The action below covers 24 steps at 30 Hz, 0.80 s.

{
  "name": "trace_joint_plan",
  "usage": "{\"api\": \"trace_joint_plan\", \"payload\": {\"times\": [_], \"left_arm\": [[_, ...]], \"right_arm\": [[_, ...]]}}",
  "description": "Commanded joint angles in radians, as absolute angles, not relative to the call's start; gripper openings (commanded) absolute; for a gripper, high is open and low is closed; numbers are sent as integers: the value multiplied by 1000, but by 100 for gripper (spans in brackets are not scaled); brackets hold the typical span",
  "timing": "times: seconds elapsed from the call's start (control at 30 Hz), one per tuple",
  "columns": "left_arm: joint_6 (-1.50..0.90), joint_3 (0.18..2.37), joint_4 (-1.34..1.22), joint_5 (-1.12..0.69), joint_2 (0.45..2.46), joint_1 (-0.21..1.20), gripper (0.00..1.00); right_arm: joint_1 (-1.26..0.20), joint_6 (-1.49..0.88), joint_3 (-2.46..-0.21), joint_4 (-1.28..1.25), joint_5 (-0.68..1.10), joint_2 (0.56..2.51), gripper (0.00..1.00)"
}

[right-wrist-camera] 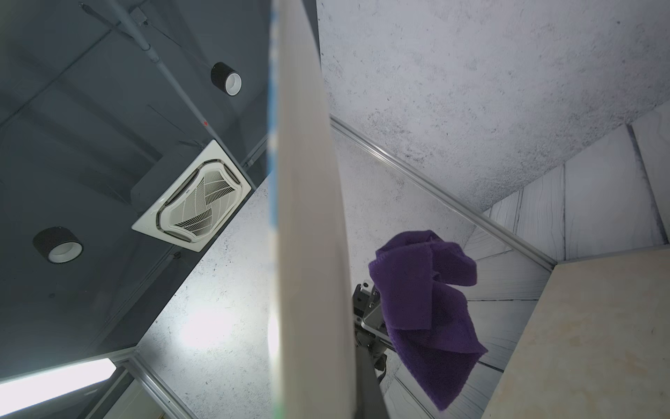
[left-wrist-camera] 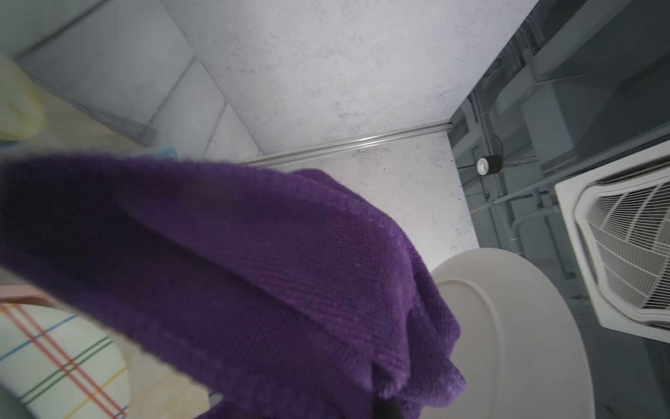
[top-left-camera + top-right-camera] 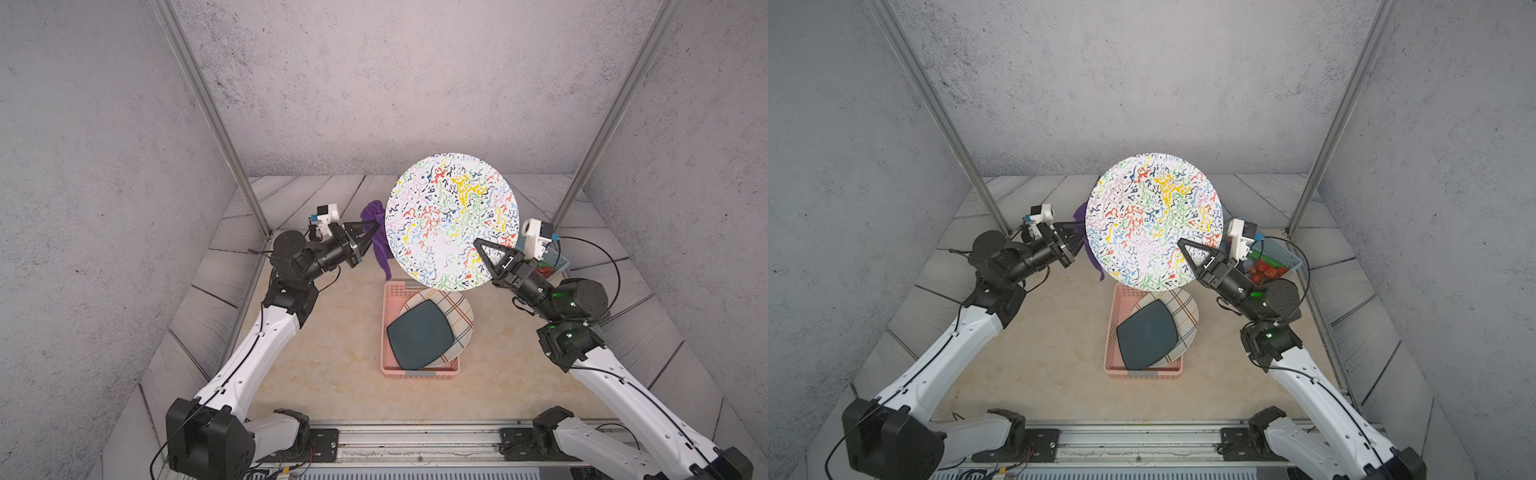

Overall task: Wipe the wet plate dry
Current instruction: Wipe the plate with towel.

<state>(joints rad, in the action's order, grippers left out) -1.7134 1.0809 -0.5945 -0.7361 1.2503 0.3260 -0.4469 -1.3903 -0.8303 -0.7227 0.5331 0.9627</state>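
A round plate (image 3: 453, 216) (image 3: 1154, 220) with a many-coloured squiggle pattern is held up above the table, patterned face towards the top cameras. My right gripper (image 3: 478, 243) (image 3: 1181, 243) is shut on its lower right rim. In the right wrist view the plate (image 1: 308, 217) shows edge-on. My left gripper (image 3: 374, 226) (image 3: 1079, 228) is shut on a purple cloth (image 3: 376, 237) (image 3: 1090, 253) that hangs just left of the plate's edge. The cloth (image 2: 253, 272) fills the left wrist view beside the plate's cream underside (image 2: 507, 326). Whether they touch, I cannot tell.
A pink basket (image 3: 388, 291) (image 3: 1111, 316) stands on the table below the raised plate, holding a plaid plate (image 3: 461, 316) and a dark square plate (image 3: 419, 336). A blue bin (image 3: 1281, 253) with red items sits behind my right arm. Metal posts rise at both back corners.
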Motion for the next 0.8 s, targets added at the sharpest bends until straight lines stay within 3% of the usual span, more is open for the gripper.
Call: {"api": "trace_joint_plan", "payload": {"times": [0.0, 0.33, 0.53, 0.77], "left_arm": [[-2034, 1112, -989, -651, 1262, 368, 0], [-2006, 1119, -1059, -477, 1273, 559, 0], [-1845, 1089, -1124, -436, 1289, 700, 0], [-1937, 1153, -1201, -421, 1310, 581, 0]], "right_arm": [[-452, -1454, -814, -869, 581, 980, 0], [-605, -1422, -870, -944, 584, 1123, 0], [-538, -1471, -985, -992, 455, 1218, 0], [-489, -1477, -974, -937, 474, 1191, 0]]}}
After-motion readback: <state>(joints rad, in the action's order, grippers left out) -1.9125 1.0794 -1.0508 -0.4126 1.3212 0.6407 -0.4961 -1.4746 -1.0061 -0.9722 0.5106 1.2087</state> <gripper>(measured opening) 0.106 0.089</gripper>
